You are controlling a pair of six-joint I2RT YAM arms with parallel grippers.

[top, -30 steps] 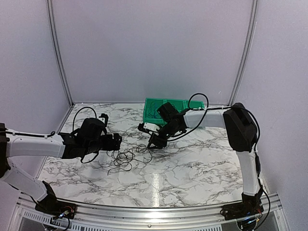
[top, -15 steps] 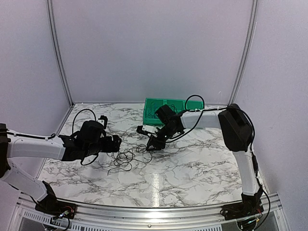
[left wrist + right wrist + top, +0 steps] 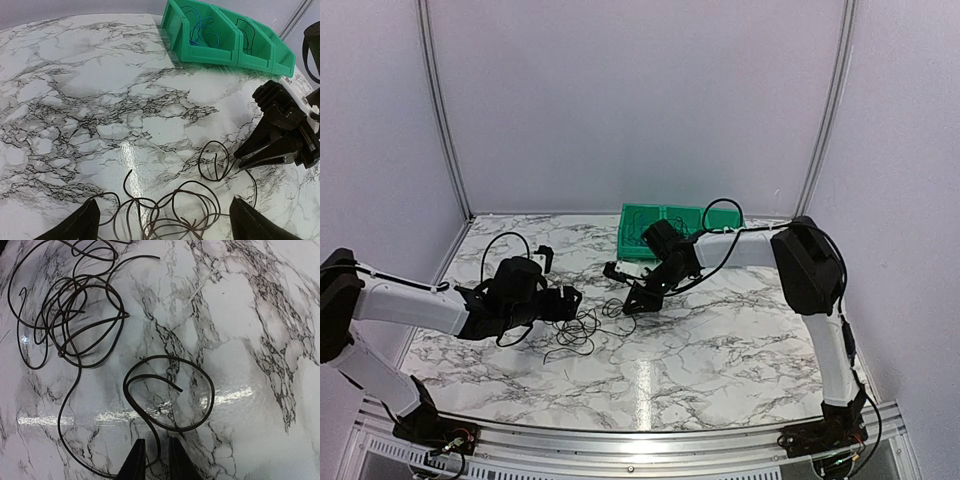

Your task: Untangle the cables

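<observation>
The cables (image 3: pixel 582 328) are thin dark wires in a loose tangle on the marble table, between my two grippers. In the left wrist view the tangle (image 3: pixel 185 212) lies between my left gripper's (image 3: pixel 165 201) wide-open fingers, low over the table. My left gripper (image 3: pixel 568 302) is at the tangle's left edge. My right gripper (image 3: pixel 631 304) is at its right edge, tips down on the table. In the right wrist view the tangle (image 3: pixel 75 305) lies ahead, and one strand with a loop (image 3: pixel 170 390) runs between my right gripper's (image 3: pixel 156 444) narrowly parted jaws.
Green bins (image 3: pixel 638 232) stand at the back of the table behind my right arm. In the left wrist view the bins (image 3: pixel 220 50) hold blue and dark wires, and my right gripper (image 3: pixel 241 161) points at the loop. Grey walls enclose the table.
My left arm has pushed right, bringing its gripper up to the tangle. My right gripper has shifted slightly left and down toward the loop.
</observation>
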